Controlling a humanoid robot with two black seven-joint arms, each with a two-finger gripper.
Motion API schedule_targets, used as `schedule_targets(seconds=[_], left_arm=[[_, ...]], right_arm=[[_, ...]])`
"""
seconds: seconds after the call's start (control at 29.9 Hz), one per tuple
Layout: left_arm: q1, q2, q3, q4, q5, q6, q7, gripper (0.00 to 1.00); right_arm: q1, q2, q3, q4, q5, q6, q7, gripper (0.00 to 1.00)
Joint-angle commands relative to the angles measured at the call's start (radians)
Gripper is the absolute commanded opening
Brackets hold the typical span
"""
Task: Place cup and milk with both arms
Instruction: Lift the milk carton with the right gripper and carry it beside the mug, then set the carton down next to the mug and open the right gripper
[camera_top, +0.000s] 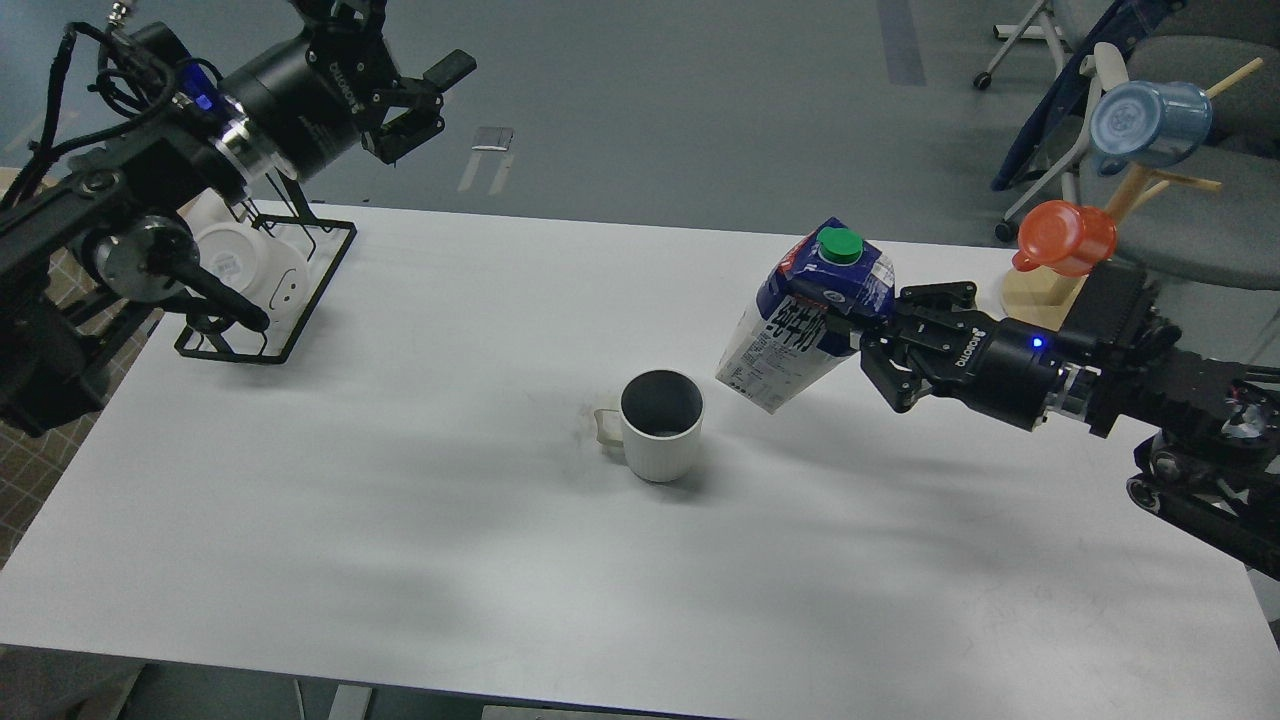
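Note:
A white ribbed cup (660, 425) with a dark inside stands upright near the middle of the white table (420, 520), its handle to the left. My right gripper (850, 335) is shut on a blue and white milk carton (805, 315) with a green cap, holding it tilted in the air just right of and above the cup. My left gripper (425, 95) is open and empty, raised beyond the table's far left corner, above the black wire rack (300, 300).
The wire rack at the far left holds white cups (245, 265). A wooden mug tree (1060, 285) at the far right corner carries an orange cup (1065, 237) and a blue cup (1145, 125). Chairs stand behind it.

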Motion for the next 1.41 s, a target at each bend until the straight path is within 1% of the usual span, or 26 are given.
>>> schedule_targets(seconds=[0.0,0.2,0.44,0.54,0.84,0.87,0.9,0.94,0.97,1.0,1.07,1.1,1.14,1.17,1.21,1.27,1.31,1.34,1.37], left_arm=[[0.003,-0.001,0.000,0.000,0.002,0.000,0.000,0.98],[0.006,0.002,0.000,0.000,0.002,-0.002,0.000,0.98],[0.007,0.000,0.000,0.000,0.000,-0.002,0.000,0.98],[0.007,0.000,-0.001,0.000,0.000,-0.002,-0.002,0.98],[0.007,0.000,-0.001,0.000,0.000,-0.002,-0.002,0.98],[0.007,0.000,-0.001,0.000,0.000,-0.002,-0.002,0.98],[0.007,0.000,-0.001,0.000,0.000,-0.004,-0.002,0.98],[0.008,0.000,-0.001,0.000,0.000,-0.004,-0.002,0.98],[0.007,0.000,-0.001,0.000,0.000,-0.004,-0.002,0.98],[0.007,0.000,-0.001,0.000,0.000,-0.004,-0.002,0.98],[0.007,0.000,-0.001,0.000,0.000,-0.004,-0.002,0.98],[0.007,0.000,-0.001,0.000,0.000,-0.004,-0.002,0.98],[0.007,0.000,-0.001,0.000,0.000,-0.004,-0.002,0.98],[0.007,0.000,-0.001,0.000,0.000,-0.004,-0.002,0.98],[0.007,0.000,-0.001,0.000,0.000,-0.004,-0.002,0.98],[0.007,0.002,-0.001,0.000,0.000,-0.004,-0.002,0.98],[0.007,0.002,-0.003,0.000,0.000,-0.004,-0.002,0.98],[0.007,0.002,-0.005,0.000,0.000,-0.004,-0.002,0.98],[0.007,0.002,-0.006,0.000,0.000,-0.004,-0.002,0.98]], right_arm=[[-0.003,0.055,-0.010,-0.042,0.001,-0.008,0.000,0.00],[-0.008,0.114,-0.011,-0.090,0.001,-0.008,0.000,0.00],[-0.006,0.147,-0.026,-0.122,-0.001,-0.008,0.000,0.00],[-0.003,0.149,-0.054,-0.123,-0.001,-0.008,0.000,0.00],[-0.004,0.151,-0.056,-0.128,-0.001,-0.008,0.000,0.00],[-0.004,0.152,-0.056,-0.130,-0.001,-0.008,0.000,0.03],[-0.006,0.154,-0.056,-0.130,-0.001,-0.008,0.000,0.08],[-0.008,0.155,-0.056,-0.130,-0.001,-0.008,0.000,0.18],[-0.008,0.155,-0.056,-0.130,-0.001,-0.008,0.000,0.23],[-0.008,0.155,-0.056,-0.130,-0.001,-0.008,0.000,0.32],[-0.008,0.155,-0.056,-0.130,-0.001,-0.008,0.000,0.39],[-0.009,0.154,-0.056,-0.130,-0.001,-0.008,0.000,0.48],[-0.009,0.154,-0.056,-0.130,-0.001,-0.008,0.000,0.55],[-0.009,0.154,-0.056,-0.130,-0.001,-0.008,0.000,0.58],[-0.009,0.154,-0.056,-0.130,0.001,-0.008,0.000,0.63],[-0.009,0.154,-0.056,-0.130,0.001,-0.008,0.000,0.68],[-0.009,0.152,-0.056,-0.130,0.001,-0.008,0.000,0.73],[-0.009,0.151,-0.056,-0.128,0.002,-0.010,0.000,0.76],[-0.009,0.149,-0.056,-0.128,0.002,-0.010,0.000,0.77]])
